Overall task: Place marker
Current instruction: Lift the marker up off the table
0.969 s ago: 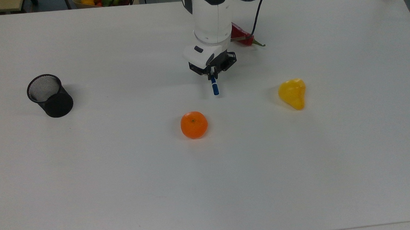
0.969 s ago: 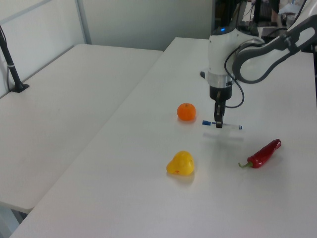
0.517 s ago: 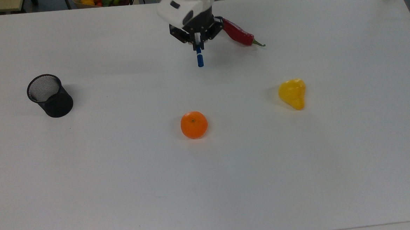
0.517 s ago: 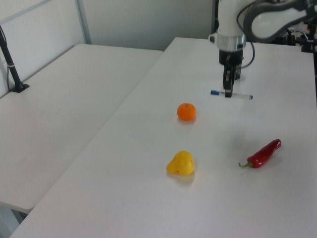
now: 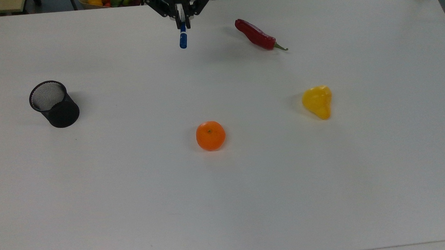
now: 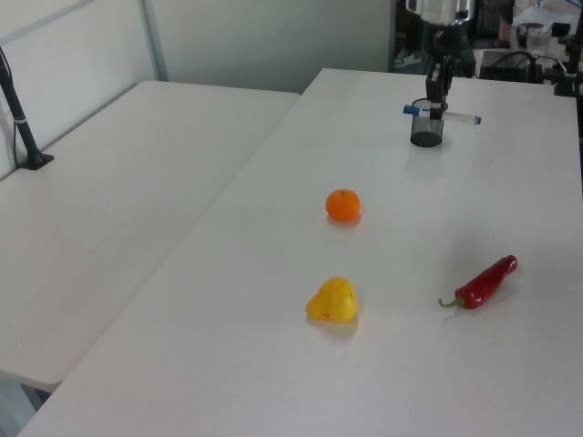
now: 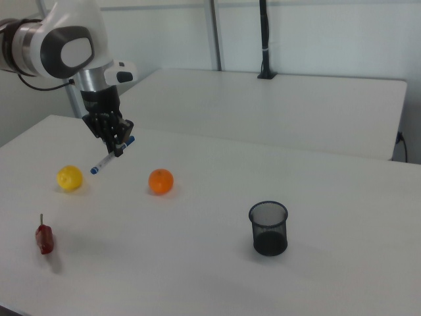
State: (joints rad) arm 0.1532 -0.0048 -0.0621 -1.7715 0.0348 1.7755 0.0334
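The gripper (image 7: 117, 146) clamps the marker (image 7: 110, 157) crosswise, lifted clear of the white table (image 5: 248, 184) (blue cap outward), well apart from the black mesh cup (image 7: 268, 228).

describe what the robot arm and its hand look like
The arm is made of rounded glossy white shells with black bands at the joints and a grey oval panel on its side. Its wrist narrows to a grey metallic cuff. The hand is black and angular, with an open bracket-like frame and two slim dark fingers. No markings can be made out.
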